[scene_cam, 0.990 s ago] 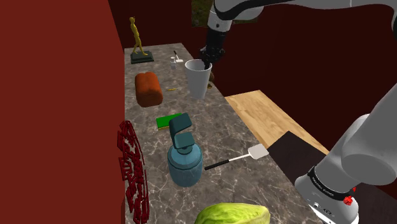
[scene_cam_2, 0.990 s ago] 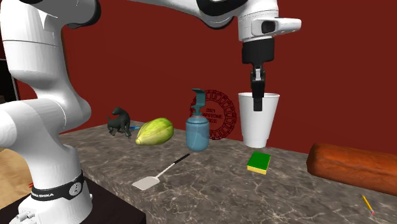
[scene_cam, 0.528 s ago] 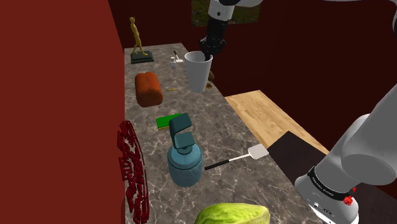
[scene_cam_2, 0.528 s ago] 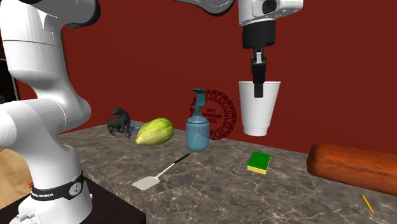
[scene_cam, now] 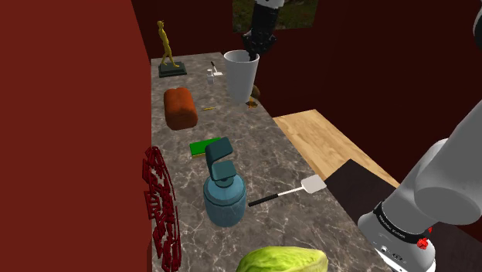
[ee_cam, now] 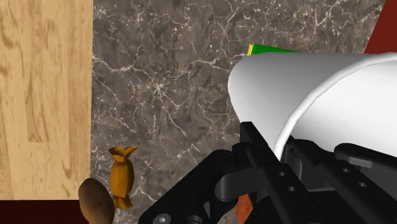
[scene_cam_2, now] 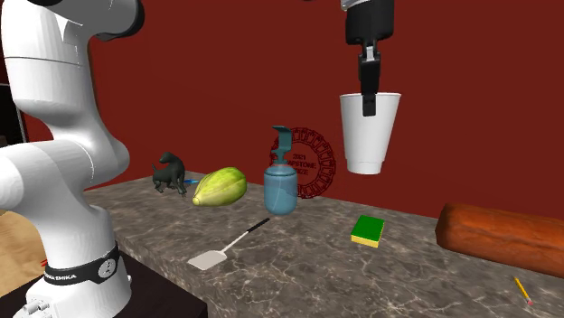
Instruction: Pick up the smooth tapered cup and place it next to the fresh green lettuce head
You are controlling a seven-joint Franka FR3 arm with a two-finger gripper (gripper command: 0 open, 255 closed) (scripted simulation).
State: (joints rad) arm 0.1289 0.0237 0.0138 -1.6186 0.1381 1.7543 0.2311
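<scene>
I have the white tapered cup [scene_cam_2: 369, 134] pinched at its rim by the gripper [scene_cam_2: 366, 98], one finger inside the wall and one outside. It hangs upright, clear of the marble counter [scene_cam: 255, 162], over the end where the bread loaf [scene_cam: 180, 107] lies. So I judge the pickup done. What is left is the carry and the set-down, because the lettuce head [scene_cam: 282, 260] sits at the counter's other end, well apart from the cup, beyond the blue soap dispenser [scene_cam: 224, 193].

My count is one of each:
- cup
- lettuce head
- dispenser
- loaf
- green sponge [scene_cam_2: 368, 230]
- white spatula [scene_cam: 297, 188]
- gold figurine [scene_cam: 165, 48]
- dark horse figurine [scene_cam_2: 169, 172]
- red openwork disc [scene_cam: 160, 205] against the wall
- wrapped sweet [ee_cam: 121, 175] below the hand
</scene>
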